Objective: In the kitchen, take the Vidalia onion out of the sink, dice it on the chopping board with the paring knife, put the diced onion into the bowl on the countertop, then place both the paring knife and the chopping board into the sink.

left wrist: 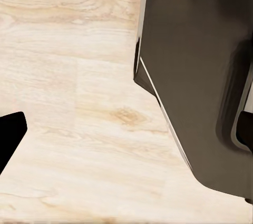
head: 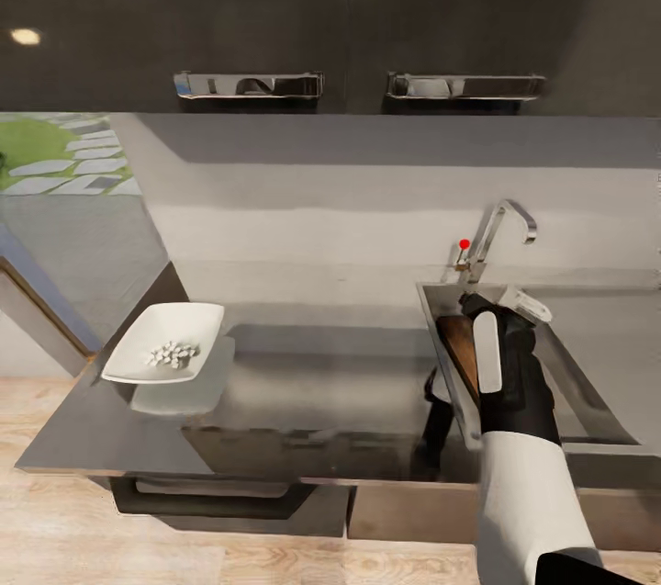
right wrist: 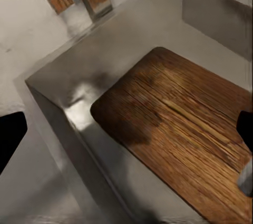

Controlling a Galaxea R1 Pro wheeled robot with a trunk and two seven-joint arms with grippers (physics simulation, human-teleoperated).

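The chopping board (right wrist: pixel 179 129) lies flat in the sink (right wrist: pixel 132 39), and a brown strip of the board (head: pixel 456 346) shows beside my right arm. My right gripper (right wrist: pixel 126 145) hovers just above it, open, with nothing between its fingers. In the head view the right gripper (head: pixel 485 308) is over the sink (head: pixel 574 378). The white bowl (head: pixel 165 342) stands at the countertop's (head: pixel 321 383) left end and holds small pale diced onion pieces (head: pixel 172 354). My left gripper (left wrist: pixel 126 134) is open and hangs low over the wooden floor. The paring knife is partly in view on the board.
The chrome tap (head: pixel 496 236) with its red knob (head: pixel 464 244) rises behind the sink. Dark wall cabinets (head: pixel 349 16) hang above the counter. A dark base cabinet (left wrist: pixel 200 76) stands close to my left gripper.
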